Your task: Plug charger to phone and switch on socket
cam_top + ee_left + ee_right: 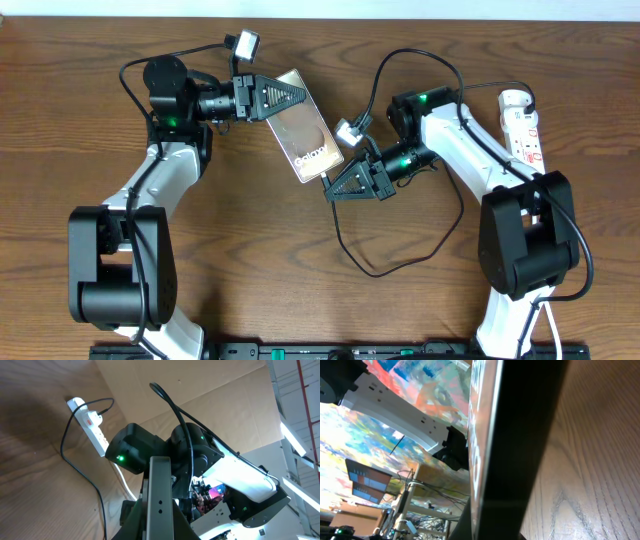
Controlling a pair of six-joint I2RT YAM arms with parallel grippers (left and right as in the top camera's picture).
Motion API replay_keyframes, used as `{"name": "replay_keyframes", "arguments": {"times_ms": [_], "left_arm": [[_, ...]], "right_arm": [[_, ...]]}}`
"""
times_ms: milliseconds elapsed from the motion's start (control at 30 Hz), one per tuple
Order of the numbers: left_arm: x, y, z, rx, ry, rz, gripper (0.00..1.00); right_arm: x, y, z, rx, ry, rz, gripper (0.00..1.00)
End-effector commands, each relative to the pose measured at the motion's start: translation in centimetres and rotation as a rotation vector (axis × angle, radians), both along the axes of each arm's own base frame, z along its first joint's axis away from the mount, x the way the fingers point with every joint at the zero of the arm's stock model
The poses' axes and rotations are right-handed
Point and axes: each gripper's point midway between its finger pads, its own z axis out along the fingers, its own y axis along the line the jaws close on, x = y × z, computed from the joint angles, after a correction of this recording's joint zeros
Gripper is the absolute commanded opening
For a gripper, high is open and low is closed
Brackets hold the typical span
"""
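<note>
Wooden table point(290, 300) underneath, cardboard panel point(220, 405) standing at its edge, colourful mural point(427, 385) beyond.

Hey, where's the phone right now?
Overhead view, middle of the table: the phone slants, upper end in the left gripper, lower end by the right gripper.

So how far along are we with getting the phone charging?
Done: the charger cable already runs into the power strip. In hand: the left tool grips the phone by one end, and the right tool sits at its other end, where the cable leads; whether the plug is seated is hidden. Left: confirming that, then switching the strip on, which neither tool is near.
</note>
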Motion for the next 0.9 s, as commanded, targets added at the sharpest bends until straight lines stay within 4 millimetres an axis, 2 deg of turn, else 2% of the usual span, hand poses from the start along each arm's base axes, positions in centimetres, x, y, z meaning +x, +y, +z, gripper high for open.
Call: {"name": "replay_keyframes", "arguments": {"times_ms": [0, 533, 867], "left_arm": [[-1.4, -0.9, 1.0, 0.009, -0.046, -0.081, 0.07], [-1.3, -0.7, 1.0, 0.009, -0.046, -0.076, 0.07], [0.0, 2.1, 1.0, 0.010, -0.039, -0.002, 0.07]], "right_arm": [[1.1, -0.2, 1.0, 0.057, 0.009, -0.042, 0.01], [1.2, -0.5, 0.9, 0.044, 0.016, -0.049, 0.01], [-0.4, -0.2, -0.3, -0.047, 0.025, 0.013, 0.01]]}}
